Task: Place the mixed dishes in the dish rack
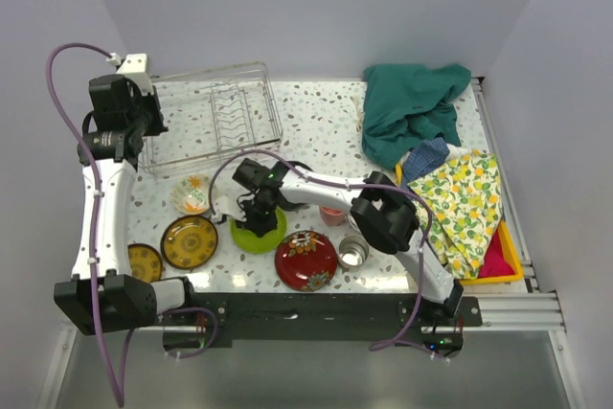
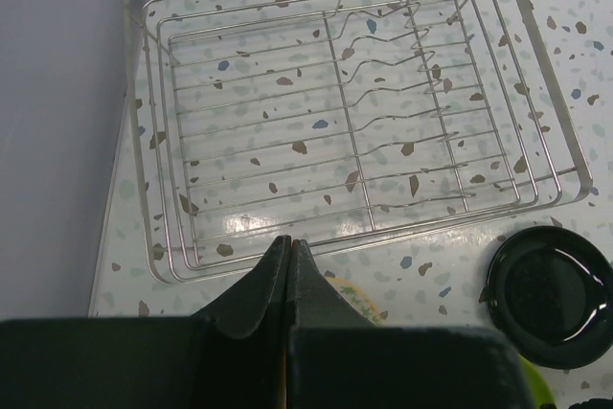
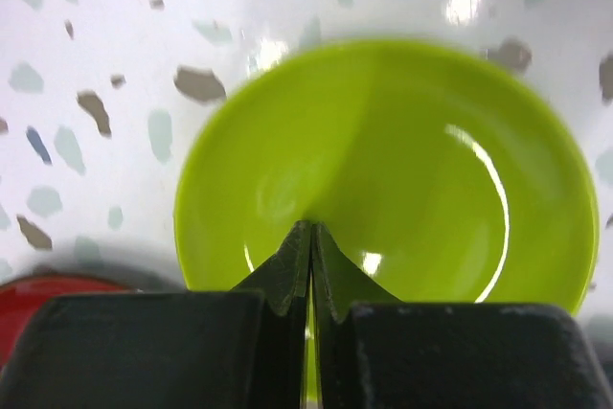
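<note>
The dish rack [image 1: 215, 112] [image 2: 354, 112], of silver wire, stands empty at the back left. My left gripper [image 2: 289, 241] hangs shut above its left edge, holding nothing, with a floral bowl [image 1: 192, 193] [image 2: 356, 296] on the table in front of the rack. My right gripper [image 1: 259, 220] [image 3: 311, 227] is shut over the middle of the lime-green plate [image 1: 257, 237] [image 3: 402, 179]; I see nothing in it. Along the front lie two brown-gold plates [image 1: 190, 241] [image 1: 144, 261], a red floral plate [image 1: 306, 259], a steel cup [image 1: 352, 252] and a salmon-pink cup [image 1: 332, 215]. A glossy black disc [image 2: 551, 294] shows beside the rack; plate or arm part, I cannot tell.
A green cloth [image 1: 412, 112], a blue one [image 1: 426, 155] and a yellow-patterned one [image 1: 460, 198] are heaped at the right, partly over a yellow tray [image 1: 506, 270]. The right arm's white link [image 1: 326, 187] stretches across the table's middle. Walls stand close on three sides.
</note>
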`<state>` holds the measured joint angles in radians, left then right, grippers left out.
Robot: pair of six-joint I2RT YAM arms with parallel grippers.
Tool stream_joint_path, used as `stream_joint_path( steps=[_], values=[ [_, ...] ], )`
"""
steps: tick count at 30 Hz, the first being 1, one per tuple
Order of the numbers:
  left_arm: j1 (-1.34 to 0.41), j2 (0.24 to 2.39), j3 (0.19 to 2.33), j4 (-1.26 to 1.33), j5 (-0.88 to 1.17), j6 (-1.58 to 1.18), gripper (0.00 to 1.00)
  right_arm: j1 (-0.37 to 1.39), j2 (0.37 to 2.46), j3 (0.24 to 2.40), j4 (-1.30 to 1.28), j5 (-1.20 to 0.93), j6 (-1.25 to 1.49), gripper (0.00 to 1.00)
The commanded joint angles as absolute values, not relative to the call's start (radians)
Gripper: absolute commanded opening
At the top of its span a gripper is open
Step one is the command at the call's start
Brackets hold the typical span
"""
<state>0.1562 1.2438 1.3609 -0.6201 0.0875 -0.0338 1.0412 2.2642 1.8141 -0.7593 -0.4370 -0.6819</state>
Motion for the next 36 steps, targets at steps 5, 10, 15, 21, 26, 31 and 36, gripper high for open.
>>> stream_joint_path(
  steps=[5,10,15,21,26,31,36],
  values=[
    [0.166,1.193,1.390,-0.606,0.143,-0.040,0.00,1.160,2.368,1.887,-0.683,-0.457,-0.649,0.00],
    [0.164,1.192,1.381,-0.592,0.158,-0.046,0.00,1.201,2.381,1.914,-0.632,-0.477,-0.615,0.00],
    [0.166,1.187,1.368,-0.572,0.176,-0.067,0.00,1.209,2.338,1.922,-0.640,-0.448,-0.594,0.00],
    [0.164,1.196,1.374,-0.549,0.224,-0.101,0.00,1.161,2.208,1.960,-0.736,-0.376,-0.629,0.00],
    [0.164,1.201,1.330,-0.528,0.222,-0.109,0.00,1.074,2.155,1.922,-0.753,-0.305,-0.650,0.00],
    [0.164,1.224,1.282,-0.491,0.218,-0.115,0.00,0.948,2.178,1.924,-0.758,-0.223,-0.637,0.00],
    [0.164,1.261,1.261,-0.483,0.206,-0.094,0.00,0.870,2.220,1.945,-0.765,-0.184,-0.659,0.00]
  ],
)
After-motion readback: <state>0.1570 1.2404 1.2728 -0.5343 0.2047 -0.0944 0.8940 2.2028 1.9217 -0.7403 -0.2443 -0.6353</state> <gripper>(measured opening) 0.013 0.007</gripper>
